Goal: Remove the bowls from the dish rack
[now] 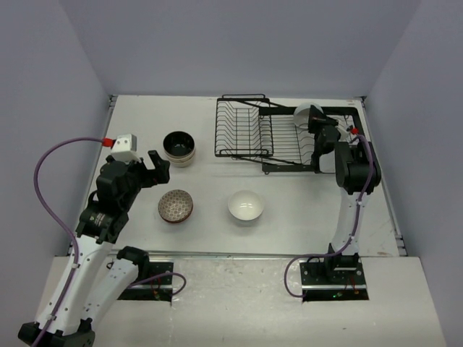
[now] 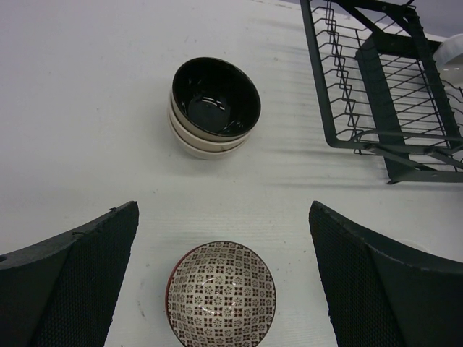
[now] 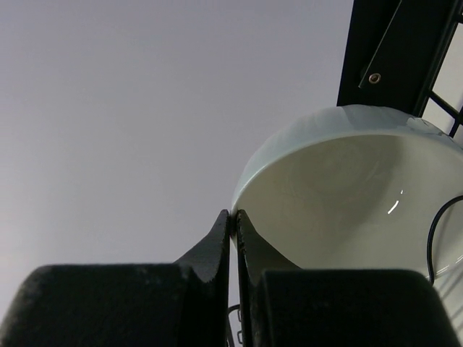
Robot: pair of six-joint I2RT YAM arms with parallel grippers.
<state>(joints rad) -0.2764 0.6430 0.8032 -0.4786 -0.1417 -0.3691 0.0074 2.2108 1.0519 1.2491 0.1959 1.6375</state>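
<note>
The black wire dish rack (image 1: 249, 130) stands at the back of the table. At its right end a white bowl (image 1: 304, 113) stands tilted on edge, and my right gripper (image 1: 316, 121) is shut on its rim. In the right wrist view the two fingertips (image 3: 223, 230) pinch the rim of that white bowl (image 3: 347, 195), with a rack bar (image 3: 391, 50) behind. My left gripper (image 1: 159, 166) hangs open above the table, and a reddish-brown patterned bowl (image 2: 221, 293) lies upright between and below its fingers, untouched. Stacked beige bowls with dark insides (image 2: 215, 105) stand further on.
A plain white bowl (image 1: 246, 206) sits upright on the table to the right of the patterned bowl (image 1: 176, 206). The beige stack (image 1: 179, 147) is left of the rack (image 2: 383, 87). Grey walls close off the back and both sides.
</note>
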